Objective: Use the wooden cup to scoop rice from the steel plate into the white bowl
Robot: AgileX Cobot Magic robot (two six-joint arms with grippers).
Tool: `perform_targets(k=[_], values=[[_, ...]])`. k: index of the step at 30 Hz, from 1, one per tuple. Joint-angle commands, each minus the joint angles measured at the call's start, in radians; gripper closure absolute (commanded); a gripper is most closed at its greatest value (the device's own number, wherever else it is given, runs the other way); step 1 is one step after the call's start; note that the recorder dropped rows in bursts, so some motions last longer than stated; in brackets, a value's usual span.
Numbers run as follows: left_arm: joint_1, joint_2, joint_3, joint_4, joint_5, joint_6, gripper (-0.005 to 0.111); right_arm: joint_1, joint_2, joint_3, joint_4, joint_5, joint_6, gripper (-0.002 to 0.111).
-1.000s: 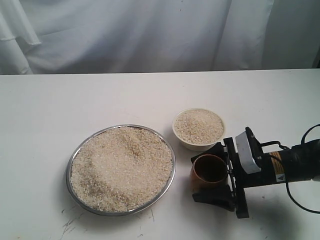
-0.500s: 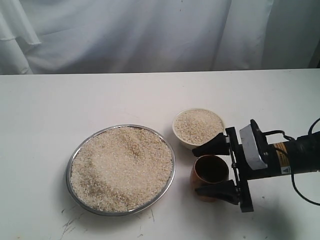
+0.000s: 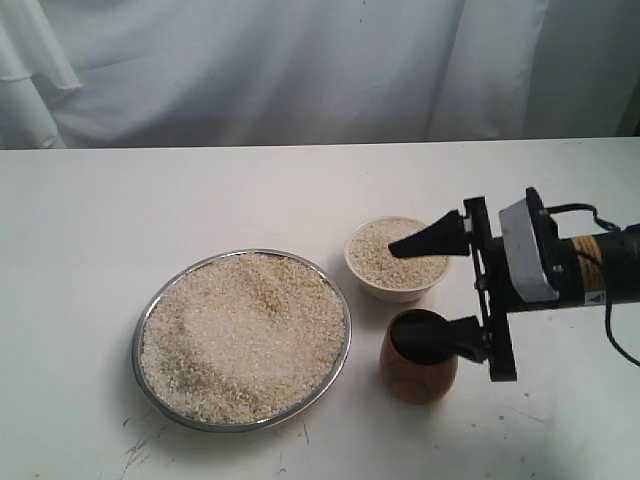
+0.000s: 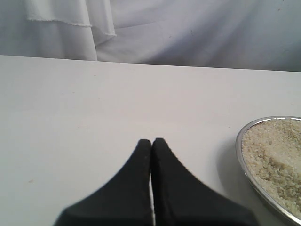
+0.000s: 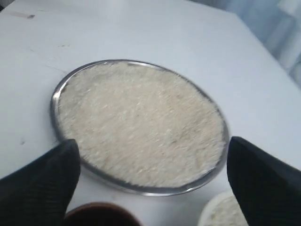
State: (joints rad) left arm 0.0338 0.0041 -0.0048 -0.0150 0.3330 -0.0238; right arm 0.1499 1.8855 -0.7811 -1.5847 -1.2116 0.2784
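The steel plate [image 3: 338, 300] lies left of centre, heaped with rice [image 3: 240, 335]. Right of it stands the white bowl [image 3: 372, 282], filled with more rice. The wooden cup [image 3: 415, 372] stands upright on the table just in front of the bowl, its dark inside showing. My right gripper [image 3: 445, 292] hangs open above and slightly right of the cup, touching nothing. In the right wrist view the open gripper [image 5: 151, 143] frames the plate [image 5: 56, 94], with the cup's rim [image 5: 101, 213] and the bowl's edge [image 5: 221, 213] below. My left gripper [image 4: 151, 141] is shut and empty, well away from the plate.
White cloth [image 3: 300, 60] hangs behind the table's far edge. The white tabletop [image 3: 150, 200] stretches left of and behind the plate. The right arm and its cable [image 3: 590, 280] reach in from the right edge.
My right gripper rose, still open, from around the wooden cup. The cup now stands free on the table.
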Motion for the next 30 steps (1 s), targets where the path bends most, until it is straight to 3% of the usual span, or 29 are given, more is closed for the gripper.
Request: perform_targets(k=[1,6,8,10,12,14,16,24,30], values=[[-0.003,-0.004,0.005,0.001,-0.014,0.0,0.107,-0.009,-0.127,-0.032,0.137,-0.009,-0.012,0.031],[-0.003,-0.004,0.005,0.001,-0.014,0.0,0.107,-0.011,-0.234,-0.139,0.175,-0.009,0.227,0.032],[-0.003,-0.004,0.005,0.001,-0.014,0.0,0.107,-0.013,-0.257,-0.181,0.185,-0.009,0.356,0.04],[-0.003,-0.004,0.005,0.001,-0.014,0.0,0.107,-0.022,-0.265,-0.208,0.19,-0.009,0.517,0.055],[-0.003,-0.004,0.005,0.001,-0.014,0.0,0.107,-0.022,-0.265,-0.214,0.274,-0.009,0.663,0.079],[-0.003,-0.004,0.005,0.001,-0.014,0.0,0.107,-0.022,-0.265,-0.214,0.366,-0.009,0.772,0.088],[-0.003,-0.004,0.005,0.001,-0.014,0.0,0.107,-0.022,-0.265,-0.214,0.427,0.019,0.857,0.091],[-0.003,-0.004,0.005,0.001,-0.014,0.0,0.107,-0.031,-0.265,-0.212,0.393,0.302,0.854,0.091],[-0.003,-0.004,0.005,0.001,-0.014,0.0,0.107,-0.037,-0.265,-0.212,0.438,0.372,0.988,0.095]])
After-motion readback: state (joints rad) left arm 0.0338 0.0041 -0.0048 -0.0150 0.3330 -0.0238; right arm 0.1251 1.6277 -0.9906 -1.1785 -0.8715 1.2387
